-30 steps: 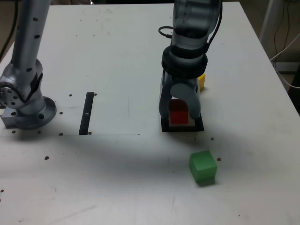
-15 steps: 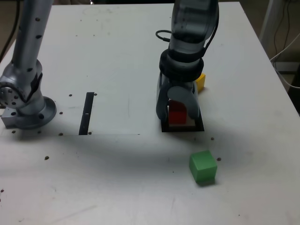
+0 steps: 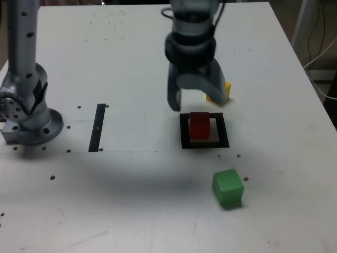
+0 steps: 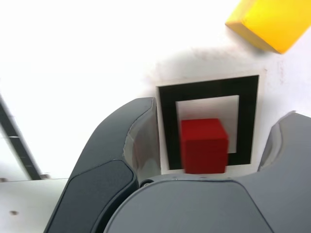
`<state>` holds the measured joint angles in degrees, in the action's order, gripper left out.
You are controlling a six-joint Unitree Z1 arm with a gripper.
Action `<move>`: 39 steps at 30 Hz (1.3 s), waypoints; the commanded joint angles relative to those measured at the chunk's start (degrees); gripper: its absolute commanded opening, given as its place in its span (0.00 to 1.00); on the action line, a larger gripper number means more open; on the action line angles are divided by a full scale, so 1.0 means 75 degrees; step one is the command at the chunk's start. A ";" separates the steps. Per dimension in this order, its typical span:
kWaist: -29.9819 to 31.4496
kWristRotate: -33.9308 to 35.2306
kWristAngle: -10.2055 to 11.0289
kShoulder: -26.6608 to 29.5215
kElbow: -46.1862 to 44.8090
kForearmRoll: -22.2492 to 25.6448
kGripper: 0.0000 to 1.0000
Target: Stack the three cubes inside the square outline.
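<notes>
The red cube (image 3: 199,125) (image 4: 204,145) stands alone inside the black square outline (image 3: 185,138) (image 4: 166,111), resting on its white centre. My gripper (image 3: 197,100) hangs open above and just behind it, holding nothing; its dark fingers (image 4: 114,160) frame the cube in the wrist view. The yellow cube (image 3: 219,94) (image 4: 267,22) lies on the table beyond the outline, partly hidden by a finger in the exterior view. The green cube (image 3: 228,187) sits nearer the front, toward the exterior view's right.
A thin black strip (image 3: 98,127) lies flat on the table (image 3: 131,63) to the exterior view's left of the outline. The arm's grey base (image 3: 29,118) stands at the far left. Cables hang off the right edge.
The gripper has let go of the red cube and risen up and back, away from the outline. The red cube stays in the square.
</notes>
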<state>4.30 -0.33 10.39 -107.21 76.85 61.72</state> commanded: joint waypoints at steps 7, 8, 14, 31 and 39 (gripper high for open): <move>-0.0350 -0.1448 0.0510 0.0074 0.0247 0.0190 1.00; -0.0402 -0.1711 0.0551 0.0027 0.0310 0.0179 1.00; -0.0755 -0.3244 0.0600 -0.0430 0.0832 0.0204 0.99; -0.1300 -0.4868 0.0589 -0.1745 0.2175 0.0599 0.94; -0.1310 -0.4937 0.0520 -0.2298 0.2590 0.0714 0.84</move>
<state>-5.41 -37.26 14.39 -123.92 95.83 66.95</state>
